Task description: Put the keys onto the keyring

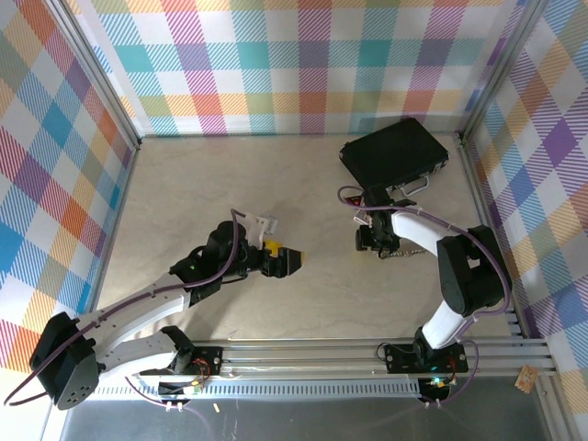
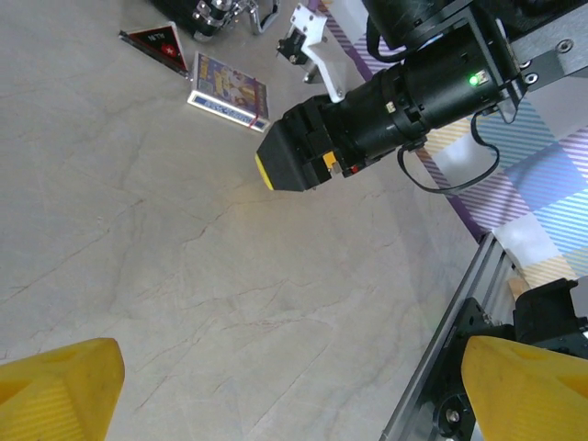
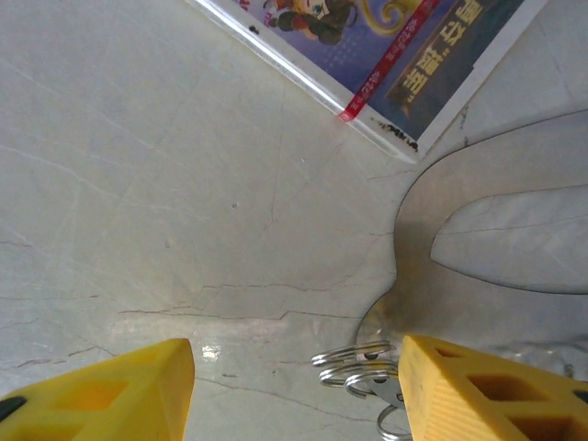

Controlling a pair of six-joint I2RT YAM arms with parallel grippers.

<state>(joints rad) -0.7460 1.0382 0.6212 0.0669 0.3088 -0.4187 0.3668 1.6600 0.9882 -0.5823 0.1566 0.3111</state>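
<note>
Silver wire loops of a small metal keyring [image 3: 354, 367] lie flat on the pale marbled table [image 3: 184, 202]. They sit tight against the inner face of one yellow finger of the right pincer [image 3: 294, 367], not midway in its gap. That pincer is released: its two fingers stand apart with bare table between them and nothing gripped. The small flat silver-grey keys themselves I cannot pick out. They may be tucked under that same finger, and from above only a thin silvery streak [image 1: 409, 251] runs out from the pincer on the side away from the other arm. A glossy patterned box [image 3: 395, 46] lies just ahead of the fingertips. The left pincer [image 2: 292, 367] hovers well apart, spread wide and holding nothing. My worry is that closing now would catch the loops off-centre, so thin metal on smooth stone may skid out or flip, and any forward creep would shove the box.
</note>
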